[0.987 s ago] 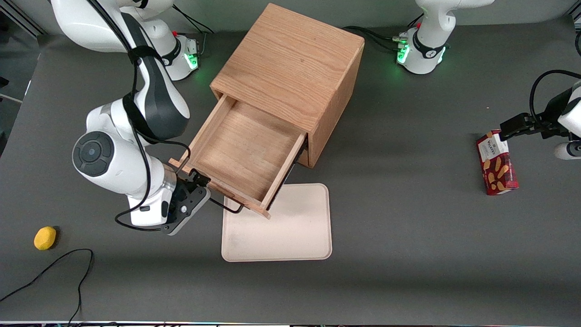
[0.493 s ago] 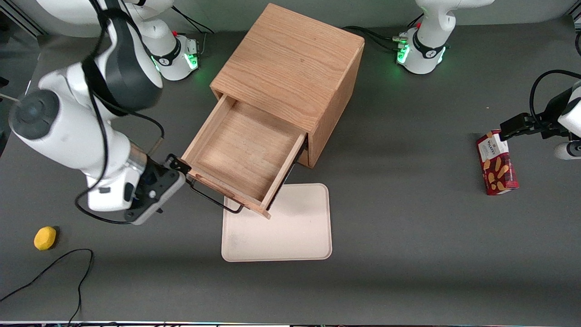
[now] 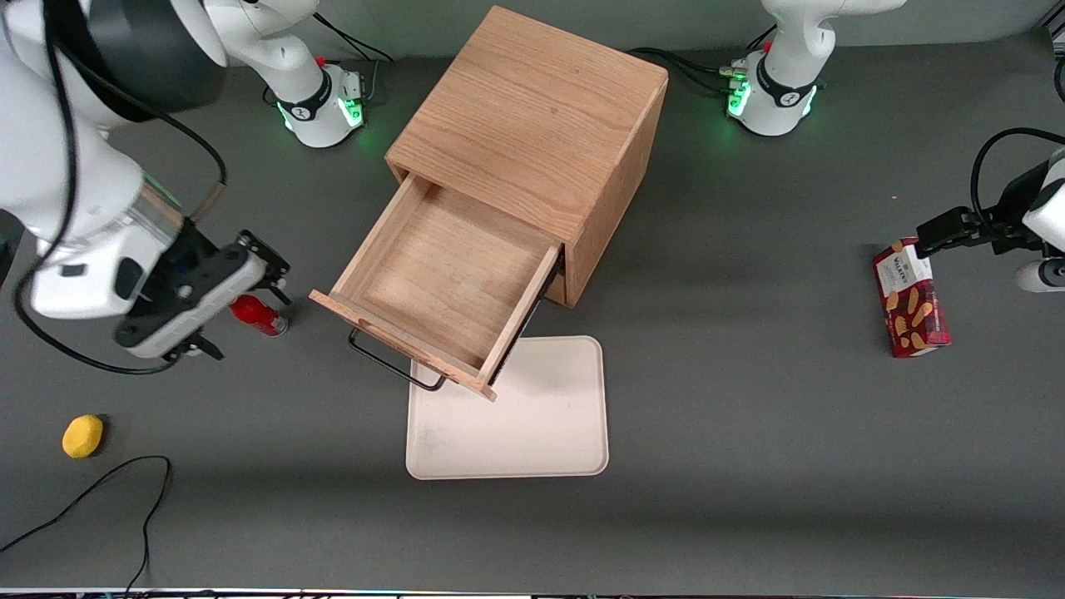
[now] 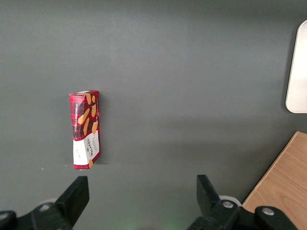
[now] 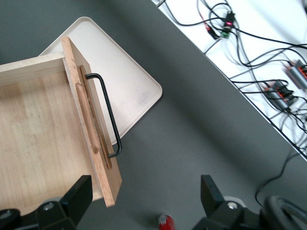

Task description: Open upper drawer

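The upper drawer point(image 3: 441, 283) stands pulled far out of the oak cabinet point(image 3: 532, 125), its light-wood tray empty. Its thin black wire handle point(image 3: 395, 366) faces the front camera. My right gripper point(image 3: 273, 274) is open and empty, raised above the table beside the drawer's front corner, toward the working arm's end, apart from the handle. In the right wrist view the drawer point(image 5: 38, 134) and handle point(image 5: 109, 115) show past the spread gripper point(image 5: 144, 196). The bottom drawer is hidden under the upper one.
A small red bottle point(image 3: 258, 315) lies on the table under the gripper, also in the wrist view point(image 5: 166, 222). A cream tray point(image 3: 532, 433) lies in front of the drawer. A yellow lemon point(image 3: 82, 436), a black cable point(image 3: 100, 491) and a red cookie box point(image 3: 910, 309) lie on the table.
The gripper has let go of the handle, risen and drawn away toward the working arm's end. The red bottle under it has come into view. The drawer has stayed open.
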Controlling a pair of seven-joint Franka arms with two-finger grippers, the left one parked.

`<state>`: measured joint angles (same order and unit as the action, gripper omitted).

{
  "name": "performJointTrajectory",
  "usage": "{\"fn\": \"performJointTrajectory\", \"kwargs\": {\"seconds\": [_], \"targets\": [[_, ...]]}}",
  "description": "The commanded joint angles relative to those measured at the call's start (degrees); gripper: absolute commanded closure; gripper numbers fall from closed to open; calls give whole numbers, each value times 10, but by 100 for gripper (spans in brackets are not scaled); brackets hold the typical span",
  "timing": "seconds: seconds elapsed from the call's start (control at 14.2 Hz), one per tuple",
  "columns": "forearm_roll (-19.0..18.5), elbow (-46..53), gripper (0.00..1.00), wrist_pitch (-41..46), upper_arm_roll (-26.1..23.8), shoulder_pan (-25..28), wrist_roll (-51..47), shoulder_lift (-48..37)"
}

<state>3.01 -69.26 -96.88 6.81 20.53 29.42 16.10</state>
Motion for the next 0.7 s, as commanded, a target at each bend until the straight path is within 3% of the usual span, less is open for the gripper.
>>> {"fn": "performJointTrajectory", "kwargs": {"seconds": [0.0,0.35,0.63], "targets": [[-7,-56,0,4,-5,-28,-14,-63],[-6,-143,0,4,-6,-66,-198,-155],[-7,-191,0,7,-6,-89,-219,-201]]}}
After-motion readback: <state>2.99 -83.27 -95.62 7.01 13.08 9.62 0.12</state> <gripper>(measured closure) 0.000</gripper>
